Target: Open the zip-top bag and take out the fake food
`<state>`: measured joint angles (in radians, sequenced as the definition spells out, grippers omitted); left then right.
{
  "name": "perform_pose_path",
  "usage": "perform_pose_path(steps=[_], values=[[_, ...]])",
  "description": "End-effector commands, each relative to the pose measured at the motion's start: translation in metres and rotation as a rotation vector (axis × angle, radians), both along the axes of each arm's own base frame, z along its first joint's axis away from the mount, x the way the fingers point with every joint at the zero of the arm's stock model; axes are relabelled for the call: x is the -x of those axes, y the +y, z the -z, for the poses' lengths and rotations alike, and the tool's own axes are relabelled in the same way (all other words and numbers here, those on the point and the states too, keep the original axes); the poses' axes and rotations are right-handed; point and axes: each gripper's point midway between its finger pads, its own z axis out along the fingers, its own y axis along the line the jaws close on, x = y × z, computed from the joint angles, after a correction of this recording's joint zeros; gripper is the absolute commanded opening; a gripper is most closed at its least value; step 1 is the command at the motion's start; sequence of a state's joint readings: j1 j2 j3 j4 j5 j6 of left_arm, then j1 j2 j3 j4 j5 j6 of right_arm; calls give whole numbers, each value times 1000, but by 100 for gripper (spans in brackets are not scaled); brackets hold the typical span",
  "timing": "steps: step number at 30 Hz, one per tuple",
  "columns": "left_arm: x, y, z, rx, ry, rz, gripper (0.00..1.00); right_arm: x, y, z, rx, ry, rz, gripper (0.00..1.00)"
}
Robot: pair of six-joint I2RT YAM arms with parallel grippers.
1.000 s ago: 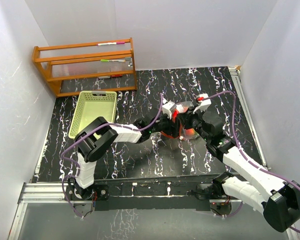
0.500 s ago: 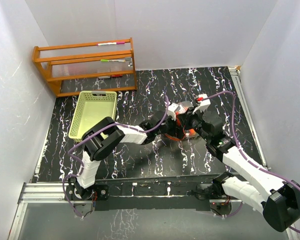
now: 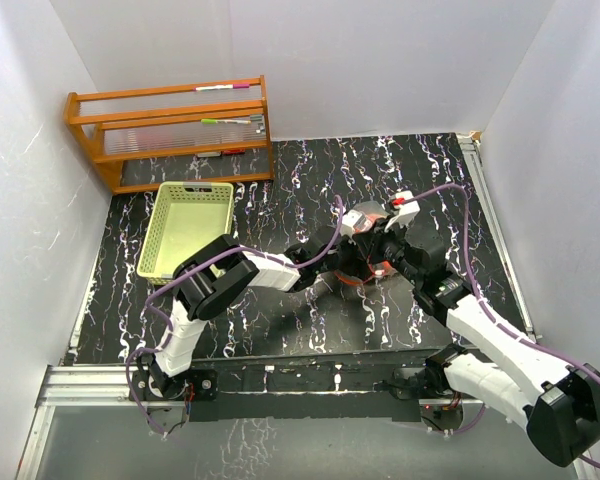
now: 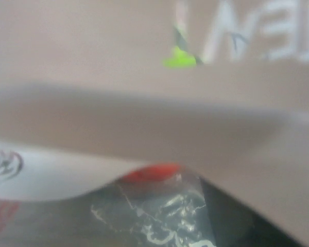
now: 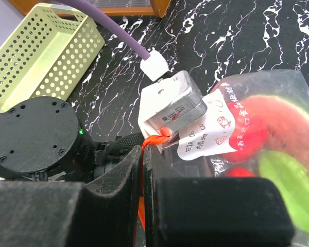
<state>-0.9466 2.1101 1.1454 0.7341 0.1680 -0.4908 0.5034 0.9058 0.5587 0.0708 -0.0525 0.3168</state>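
Observation:
The zip-top bag (image 3: 366,272) lies at mid-table between both grippers. In the right wrist view its clear plastic (image 5: 298,85) shows a white label (image 5: 211,128), a red watermelon slice (image 5: 278,116), a red round fruit (image 5: 247,141) and a green piece (image 5: 288,188) inside. My right gripper (image 5: 146,170) is shut on the red zip strip (image 5: 157,138). My left gripper (image 3: 357,243) meets the bag from the left and is still closing on the bunched strip just beyond the right jaws. The left wrist view is blurred, pressed against the plastic, with a bit of red strip (image 4: 149,172).
A pale green slotted basket (image 3: 160,225) sits at the left, also in the right wrist view (image 5: 41,56). An orange wooden shelf (image 3: 170,130) stands at the back left. White walls close in the table's sides.
The left arm has reached further right and both grippers have closed in over the bag. The bag has shifted slightly right and shows less in the top view.

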Motion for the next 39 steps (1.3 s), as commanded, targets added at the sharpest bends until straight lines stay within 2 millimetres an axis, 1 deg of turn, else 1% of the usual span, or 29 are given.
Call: perform_pose_path(steps=[1,4,5,10,13,15,18,19,20,28,35,38,39], values=[[11,-14,-8,47,-18,52,64,8,12,-27,-64,-87,-72,8],[13,-12,-9,42,-33,65,50,11,10,-23,-59,-84,-71,8],[12,-11,-10,38,-37,63,47,12,9,-22,-57,-83,-68,8],[13,-12,-16,44,-60,83,40,14,3,-18,-47,-85,-46,8],[17,-14,-20,62,-64,109,31,13,-1,-16,-36,-78,-27,8],[19,-14,-20,59,-61,113,25,12,-4,-17,-31,-79,-8,8],[19,-11,-21,53,-66,112,9,10,-9,-19,-22,-82,20,8],[19,-10,-21,52,-67,110,2,10,-11,-19,-18,-80,28,8],[19,-9,-22,52,-66,110,0,9,-13,-18,-12,-79,38,8],[25,-9,-31,67,-76,135,0,7,-26,-17,10,-71,105,7],[27,5,-48,65,-107,129,0,3,-38,-17,28,-67,175,8],[28,14,-56,42,-126,114,0,-3,-41,-11,52,-41,204,7],[27,18,-62,37,-142,105,0,-5,-41,-8,62,-27,212,8]])
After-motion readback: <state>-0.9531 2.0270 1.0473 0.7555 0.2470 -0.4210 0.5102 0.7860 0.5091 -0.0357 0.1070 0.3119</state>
